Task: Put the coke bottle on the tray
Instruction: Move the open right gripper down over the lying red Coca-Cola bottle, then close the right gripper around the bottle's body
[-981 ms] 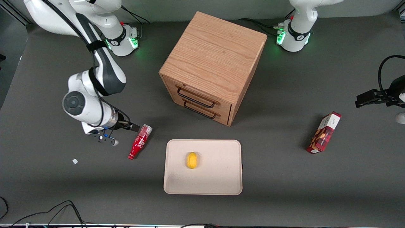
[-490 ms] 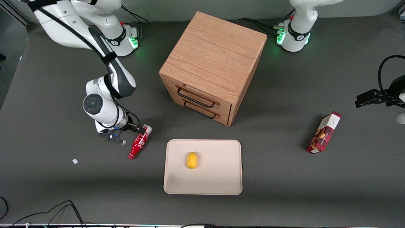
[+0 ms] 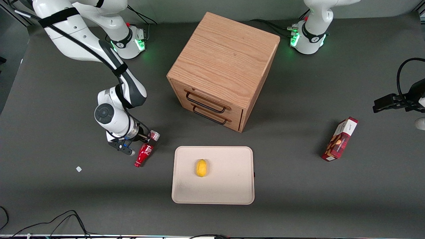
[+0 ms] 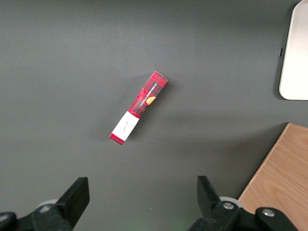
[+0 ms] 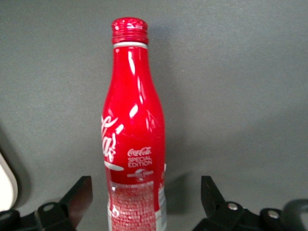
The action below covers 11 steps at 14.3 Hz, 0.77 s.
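Here we see the gripper (image 3: 145, 139) spread open above the lying bottle (image 3: 143, 155) (not gripping it), near the tray (image 3: 229, 189).

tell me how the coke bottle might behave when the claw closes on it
The coke bottle lies on its side and is round, so it may roll. Its glossy skin looks slippery and probably stiff. The open claw is above its wide lower body, likely a steadier hold than the neck.
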Available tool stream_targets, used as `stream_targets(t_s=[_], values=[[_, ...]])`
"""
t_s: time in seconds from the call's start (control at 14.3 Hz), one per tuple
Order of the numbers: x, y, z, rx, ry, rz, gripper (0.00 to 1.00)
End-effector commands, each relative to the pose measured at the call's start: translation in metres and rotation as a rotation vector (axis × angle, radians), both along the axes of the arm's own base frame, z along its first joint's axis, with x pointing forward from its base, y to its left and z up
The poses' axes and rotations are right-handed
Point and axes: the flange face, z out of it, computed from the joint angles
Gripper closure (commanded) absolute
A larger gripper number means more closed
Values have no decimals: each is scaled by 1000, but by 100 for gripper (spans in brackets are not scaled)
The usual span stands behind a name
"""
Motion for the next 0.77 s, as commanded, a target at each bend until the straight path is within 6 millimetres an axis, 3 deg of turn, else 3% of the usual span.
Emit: stream_targets(t_s=[0.0, 0.35, 0.7], values=[[14, 20, -10, -23, -24, -24, 0], [19, 19, -24, -45, -23, 1, 0], [19, 20, -24, -49, -24, 9, 0]])
